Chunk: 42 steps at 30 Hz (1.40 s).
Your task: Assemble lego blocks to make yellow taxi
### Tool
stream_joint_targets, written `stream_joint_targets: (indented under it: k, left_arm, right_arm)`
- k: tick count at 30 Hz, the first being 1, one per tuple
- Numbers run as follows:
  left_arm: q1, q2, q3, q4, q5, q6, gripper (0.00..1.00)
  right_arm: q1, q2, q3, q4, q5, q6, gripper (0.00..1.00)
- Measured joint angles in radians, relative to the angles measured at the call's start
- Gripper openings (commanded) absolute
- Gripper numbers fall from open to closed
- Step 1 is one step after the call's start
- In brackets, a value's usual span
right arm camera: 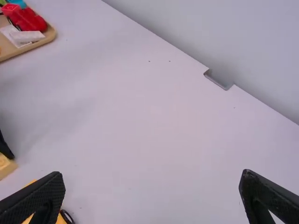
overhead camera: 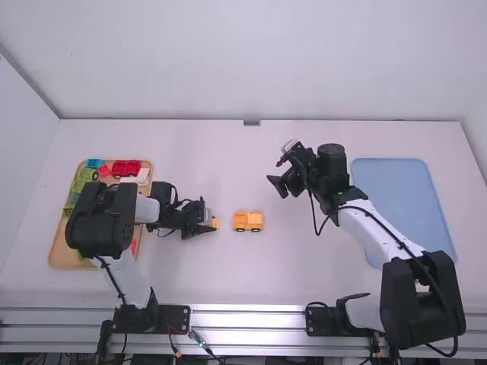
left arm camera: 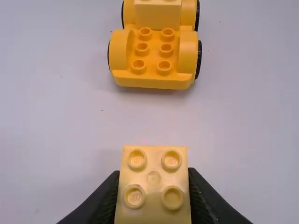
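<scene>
Clamping a pale yellow block by two sides, the left claw hangs just left of the yellow car base, which rests near the middle of the high view on the bench. I'd carry the block level over the bare studs, line its edges up square, then press straight down. The right claw, fingers apart, could brace the base against skidding.

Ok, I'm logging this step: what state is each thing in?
Left gripper: closed on the yellow block
Yellow block: gripped, studs up
Yellow car: upright, studs bare on its low end
Right gripper: open, empty
Wooden tray: loaded
Blue tray: lying flat
</scene>
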Motion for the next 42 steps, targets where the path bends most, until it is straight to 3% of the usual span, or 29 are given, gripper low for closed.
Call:
stream_joint_targets:
  k: [4, 15, 21, 23, 31, 40, 42]
  left_arm:
    - [0.0, 0.0, 0.015, -0.025, -0.008, -0.003, 0.22]
    - [0.0, -0.001, 0.113, -0.177, 0.043, -0.004, 0.22]
    - [-0.023, -0.052, 0.151, -0.235, 0.062, -0.004, 0.23]
    - [-0.061, -0.084, 0.161, -0.243, 0.063, -0.004, 0.23]
    - [-0.142, -0.103, 0.163, -0.206, 0.072, -0.044, 0.17]
    - [-0.224, -0.103, 0.163, -0.082, 0.055, -0.167, 0.16]
    - [-0.266, -0.103, 0.162, -0.042, 0.019, -0.223, 0.11]
  right_arm:
    - [0.003, 0.0, 0.0, 0.0, 0.001, -0.002, 0.99]
    - [0.003, 0.0, 0.0, -0.063, -0.002, -0.047, 0.99]
    - [0.003, 0.018, 0.0, -0.082, -0.108, -0.166, 0.99]
    - [-0.002, 0.082, -0.011, -0.077, -0.202, -0.259, 0.99]
    - [-0.014, 0.311, -0.042, -0.084, -0.457, -0.5, 0.99]
    - [0.039, 0.376, -0.073, -0.066, -0.54, -0.704, 0.99]
    - [0.05, 0.376, -0.083, -0.016, -0.525, -0.71, 0.99]
